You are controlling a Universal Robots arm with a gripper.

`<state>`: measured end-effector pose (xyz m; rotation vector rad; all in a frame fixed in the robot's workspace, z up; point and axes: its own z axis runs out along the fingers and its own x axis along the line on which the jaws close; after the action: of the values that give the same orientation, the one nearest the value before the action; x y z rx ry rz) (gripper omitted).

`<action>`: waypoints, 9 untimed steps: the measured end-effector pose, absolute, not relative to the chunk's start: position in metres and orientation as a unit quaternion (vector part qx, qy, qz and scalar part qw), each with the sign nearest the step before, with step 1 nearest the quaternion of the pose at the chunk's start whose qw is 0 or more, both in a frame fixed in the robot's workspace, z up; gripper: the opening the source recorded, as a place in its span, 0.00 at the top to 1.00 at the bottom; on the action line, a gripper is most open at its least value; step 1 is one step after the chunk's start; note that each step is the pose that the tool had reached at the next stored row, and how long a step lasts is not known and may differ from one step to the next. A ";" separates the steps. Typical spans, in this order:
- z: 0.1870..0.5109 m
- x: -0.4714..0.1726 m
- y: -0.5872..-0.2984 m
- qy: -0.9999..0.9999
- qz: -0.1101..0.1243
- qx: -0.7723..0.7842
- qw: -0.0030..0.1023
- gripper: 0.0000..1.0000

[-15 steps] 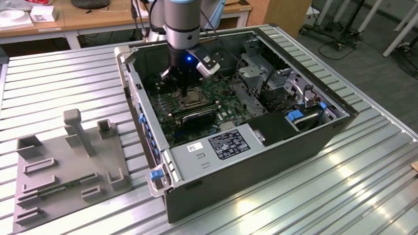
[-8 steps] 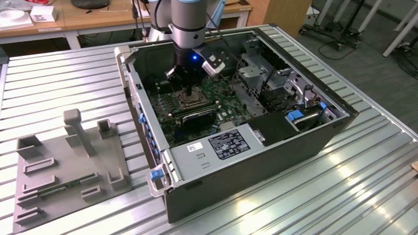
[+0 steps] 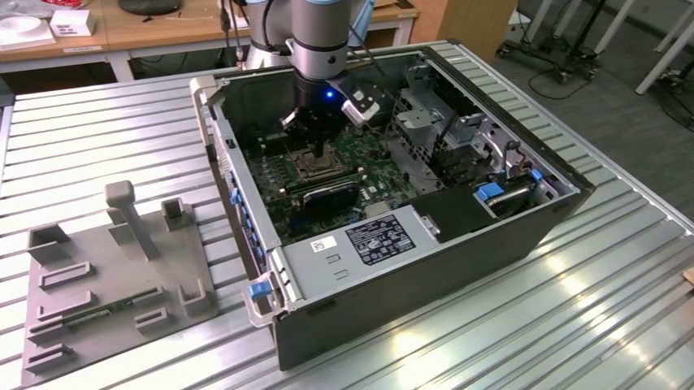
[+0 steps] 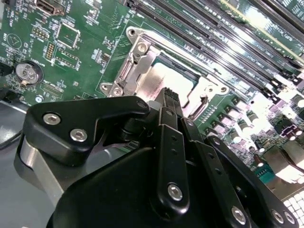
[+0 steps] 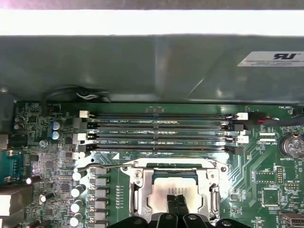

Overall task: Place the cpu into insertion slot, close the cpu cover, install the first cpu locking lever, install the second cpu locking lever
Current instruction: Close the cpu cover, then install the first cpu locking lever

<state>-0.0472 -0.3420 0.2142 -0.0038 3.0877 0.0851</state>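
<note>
The cpu (image 5: 172, 182) lies in the insertion slot (image 3: 315, 169), its grey face showing through the window of the cpu cover (image 5: 137, 190), which lies flat over it. In the second wrist view the cpu (image 4: 167, 78) shines inside the silver cover (image 4: 137, 61). My gripper (image 5: 177, 199) is directly above the socket with its two black fingers pressed together, tips at or just over the edge of the cpu. A thin wire lever (image 5: 97, 165) runs along the socket's rim. In the exterior view the gripper (image 3: 315, 153) reaches down into the open computer case.
Several long memory slots (image 5: 156, 130) run beside the socket. A coin battery (image 4: 26, 72) sits on the green motherboard (image 3: 363, 154). The case walls (image 3: 233, 187) and drive cages (image 3: 434, 130) close in around the arm. A grey fixture tray (image 3: 109, 268) lies on the table at the exterior view's left.
</note>
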 end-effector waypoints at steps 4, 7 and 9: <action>0.214 -0.046 -0.342 0.999 0.028 -0.001 0.026 0.89; 0.215 -0.046 -0.342 0.999 0.027 -0.001 0.026 0.89; 0.216 -0.046 -0.342 0.999 0.028 -0.001 0.026 0.89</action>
<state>-0.0465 -0.3420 0.2155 -0.0037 3.0877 0.0851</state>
